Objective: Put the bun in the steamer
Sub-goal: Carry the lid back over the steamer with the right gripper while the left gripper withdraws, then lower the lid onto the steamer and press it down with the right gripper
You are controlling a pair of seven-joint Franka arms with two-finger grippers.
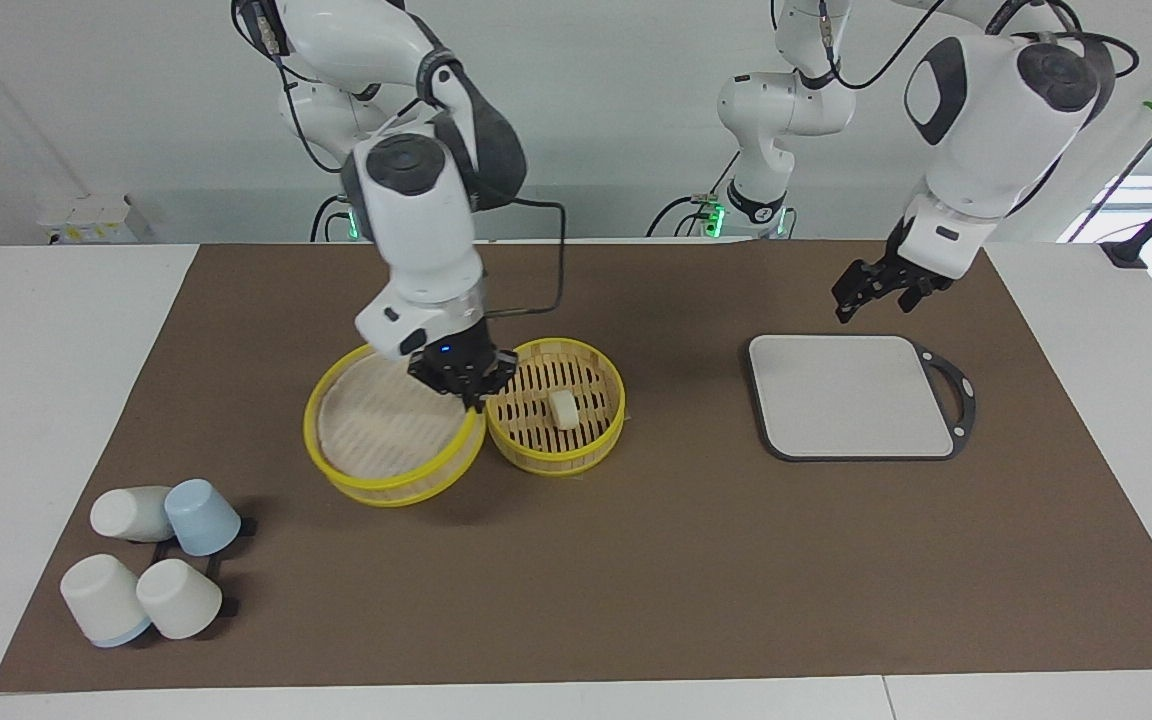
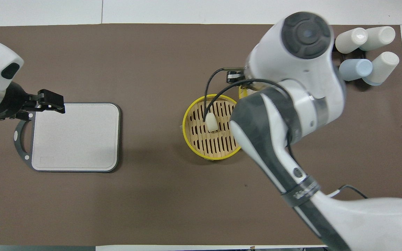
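The cream-white bun (image 1: 563,408) lies on the slatted floor of the yellow-rimmed steamer (image 1: 556,462) in the middle of the mat. It also shows in the overhead view (image 2: 211,122), inside the steamer (image 2: 187,129). My right gripper (image 1: 471,395) is shut on the rim of the steamer's woven lid (image 1: 376,430). The lid is tilted and hangs in the air above the table. In the overhead view my right arm hides that gripper and nearly all of the lid (image 2: 242,92). My left gripper (image 1: 871,300) moves open over the grey board.
A flat grey square board (image 1: 851,395) with a dark handle lies toward the left arm's end; it also shows in the overhead view (image 2: 75,136). Several white and pale-blue cups (image 1: 151,560) lie in a cluster at the right arm's end, farther from the robots than the steamer.
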